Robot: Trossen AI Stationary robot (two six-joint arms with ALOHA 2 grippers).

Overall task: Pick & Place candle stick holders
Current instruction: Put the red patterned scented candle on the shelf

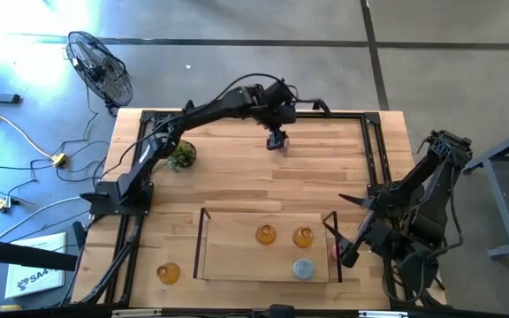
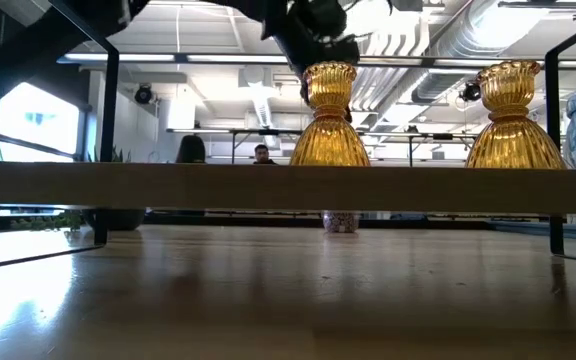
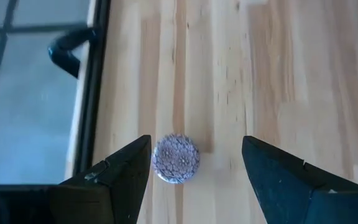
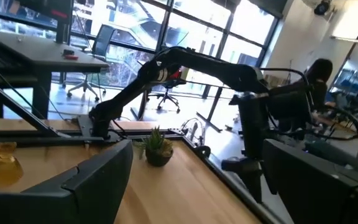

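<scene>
We take the wooden tray (image 1: 237, 221) as our landmark. On it stand two amber holders (image 1: 266, 234) (image 1: 302, 237) side by side and a light blue holder (image 1: 303, 268) just nearer the tray's front edge. A third amber holder (image 1: 168, 272) sits off the tray's left end, near the table's front edge. Well beyond the tray, near the table's far edge, our left gripper (image 3: 194, 163) hangs over a mauve holder (image 3: 176, 158) with its fingers spread and gripping nothing; the holder lies between them, closer to one finger, with bare wood all around it and the black frame rail (image 3: 92, 87) close by. Our right gripper (image 1: 347, 252) waits at the tray's right end, fingers wide apart and empty. A green plant ball (image 1: 182, 155) sits beyond the tray's left corner.
</scene>
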